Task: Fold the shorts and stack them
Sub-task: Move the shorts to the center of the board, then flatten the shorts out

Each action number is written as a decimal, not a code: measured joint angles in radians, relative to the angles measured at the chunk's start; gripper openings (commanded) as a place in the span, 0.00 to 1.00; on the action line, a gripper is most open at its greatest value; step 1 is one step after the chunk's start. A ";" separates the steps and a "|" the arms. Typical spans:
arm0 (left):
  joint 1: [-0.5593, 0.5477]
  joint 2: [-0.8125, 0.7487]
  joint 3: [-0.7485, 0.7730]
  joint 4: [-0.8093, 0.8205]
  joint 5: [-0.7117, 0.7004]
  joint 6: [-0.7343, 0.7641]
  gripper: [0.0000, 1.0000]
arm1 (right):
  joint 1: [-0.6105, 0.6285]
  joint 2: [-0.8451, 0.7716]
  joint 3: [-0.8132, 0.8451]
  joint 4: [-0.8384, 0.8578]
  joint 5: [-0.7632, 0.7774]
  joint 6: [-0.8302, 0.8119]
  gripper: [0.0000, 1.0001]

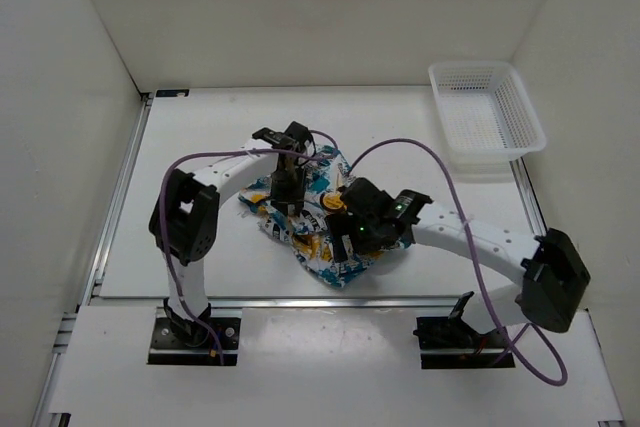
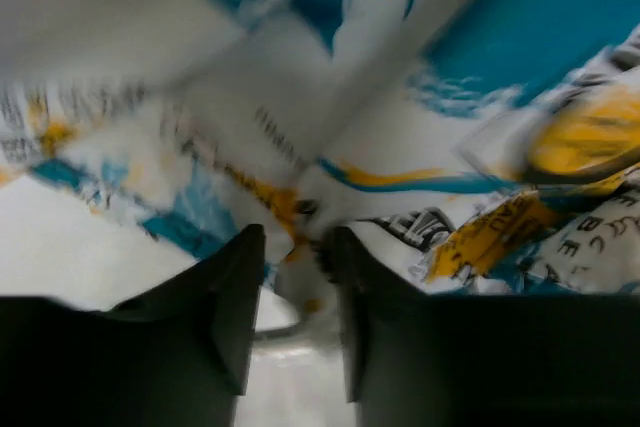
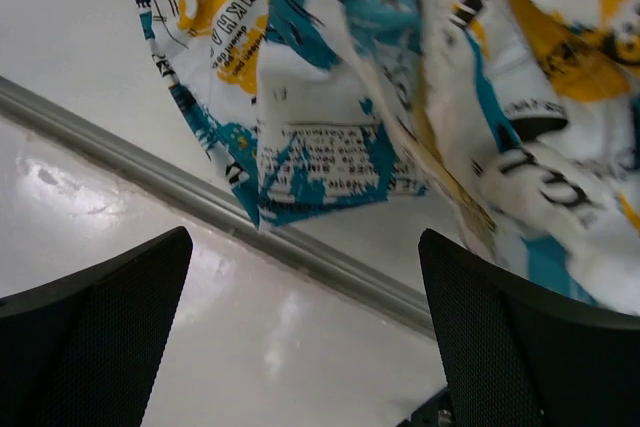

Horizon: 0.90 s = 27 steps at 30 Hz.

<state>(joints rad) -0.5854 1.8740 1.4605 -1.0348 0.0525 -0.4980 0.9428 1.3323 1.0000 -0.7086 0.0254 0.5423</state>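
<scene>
On the table (image 1: 200,147) the shorts (image 1: 312,247) lie crumpled at centre, their hem near the 6 o'clock edge. The basket (image 1: 487,112) sits at 1 o'clock. My left gripper (image 2: 295,277) pinches a fold. My right gripper (image 3: 303,239) is spread wide over the hem, holding nothing. Lifted by that one pinch, the cloth would likely bunch further, or slip free.

Heaped crumpled on the table (image 1: 200,147), the shorts (image 1: 322,252) are white with yellow-orange, teal and black print.
</scene>
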 measured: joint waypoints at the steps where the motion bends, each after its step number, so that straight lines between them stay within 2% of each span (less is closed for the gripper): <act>1: 0.002 0.022 0.019 -0.003 0.000 0.003 0.22 | 0.014 0.033 0.003 0.018 0.005 0.002 0.99; 2: 0.006 0.043 0.045 -0.001 0.004 0.010 0.10 | 0.026 0.064 0.007 0.032 0.010 0.002 0.99; 5: 0.023 0.097 0.140 -0.008 0.021 0.028 0.10 | 0.060 0.166 0.022 0.070 0.046 0.005 0.92; 8: 0.064 0.111 0.261 -0.035 0.032 0.032 0.10 | 0.079 0.246 0.032 0.105 0.087 0.007 0.80; 11: 0.114 0.108 0.402 -0.063 0.043 0.034 0.10 | 0.080 0.318 0.055 0.113 0.141 0.016 0.34; 12: 0.129 0.105 0.449 -0.070 0.045 0.034 0.10 | 0.080 0.340 0.064 0.112 0.168 0.025 0.13; 14: 0.161 0.093 0.531 -0.093 0.046 0.034 0.10 | 0.076 0.359 0.075 0.104 0.222 0.051 0.00; 18: 0.191 0.069 0.651 -0.145 0.049 0.029 0.10 | 0.057 0.286 0.077 0.042 0.316 0.087 0.00; 22: 0.225 0.062 0.789 -0.187 0.066 0.022 0.10 | 0.014 0.056 0.092 -0.057 0.386 0.080 0.00; 25: 0.276 0.085 0.906 -0.201 0.093 0.014 0.10 | -0.093 -0.053 0.159 -0.087 0.402 0.019 0.00; 27: 0.314 0.131 1.002 -0.190 0.109 0.002 0.12 | -0.193 -0.043 0.223 -0.074 0.403 -0.040 0.00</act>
<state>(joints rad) -0.2714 2.0052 2.4622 -1.2243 0.1619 -0.4961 0.7498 1.2896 1.2228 -0.7830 0.4286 0.5018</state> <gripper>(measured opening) 0.109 0.003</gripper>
